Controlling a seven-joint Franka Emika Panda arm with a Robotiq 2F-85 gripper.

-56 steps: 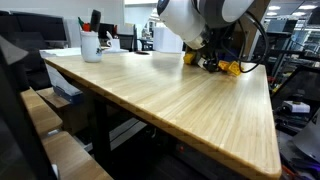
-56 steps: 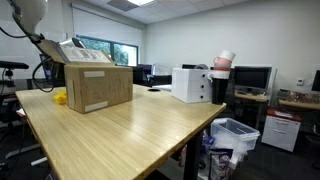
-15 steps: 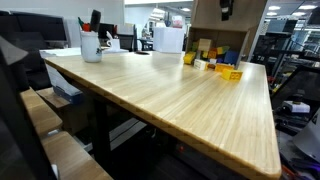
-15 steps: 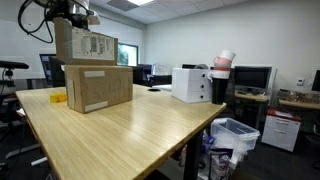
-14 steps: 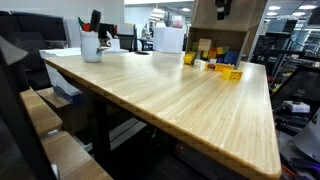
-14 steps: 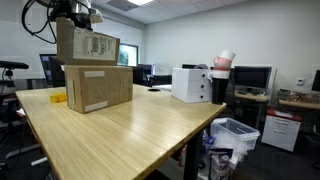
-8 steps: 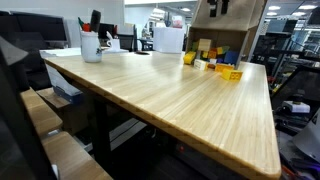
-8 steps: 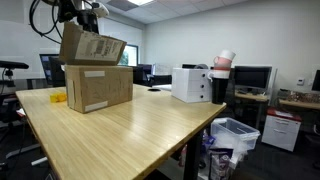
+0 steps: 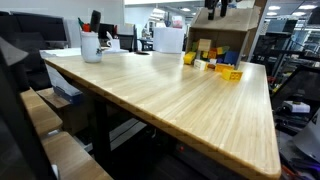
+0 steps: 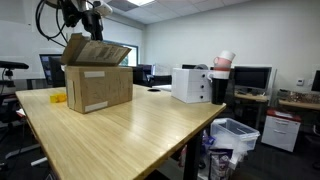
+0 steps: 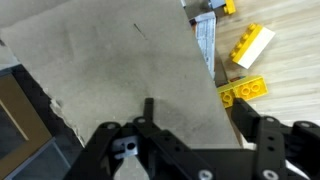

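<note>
A cardboard box [image 10: 97, 87] stands at the far end of the wooden table [image 10: 120, 130]. Its top flap [image 10: 98, 50] is tilted down over the opening. My gripper [image 10: 90, 20] hangs just above that flap, and shows at the top edge over the box [image 9: 228, 38] in the exterior view taken from the opposite end of the table [image 9: 180, 95]. In the wrist view the gripper [image 11: 197, 122] is open, its fingers [image 11: 148, 112] wide apart against the grey-brown flap [image 11: 110, 70], whose right edge runs between them. Yellow bricks [image 11: 250, 45] lie on the table beside the box.
More yellow bricks [image 9: 230, 71] lie by the box's foot. A white mug with pens [image 9: 91, 46] stands at a table corner. A white machine [image 10: 192, 84] sits behind the box, and a bin [image 10: 236, 135] stands beside the table.
The flap stood upright above the box a second ago; it has swung down to a slant over the opening, and the gripper has moved up. The fingers have drawn slightly closer together.
</note>
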